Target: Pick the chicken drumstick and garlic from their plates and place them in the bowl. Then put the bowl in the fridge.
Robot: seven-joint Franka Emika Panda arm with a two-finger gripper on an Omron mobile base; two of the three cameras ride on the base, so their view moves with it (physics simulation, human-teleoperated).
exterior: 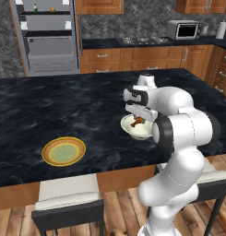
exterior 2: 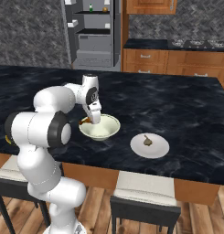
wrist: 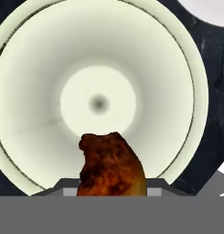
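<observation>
Holding the chicken drumstick (wrist: pixel 112 167) clamped at its near end, the hand (exterior: pixel 139 118) hangs over the bowl (wrist: pixel 35 73) on the counter (exterior: pixel 50 106). Item judged light, firm, greasy-skinned and liable to slip; best gripped across the thick meaty middle.

The dark marbled counter (exterior: pixel 50 106) carries the bowl (exterior 2: pixel 104 132) beneath the claw (exterior 2: pixel 93 119), an orange-rimmed plate (exterior: pixel 63 151) well left, a white plate (exterior 2: pixel 157 148) right.
</observation>
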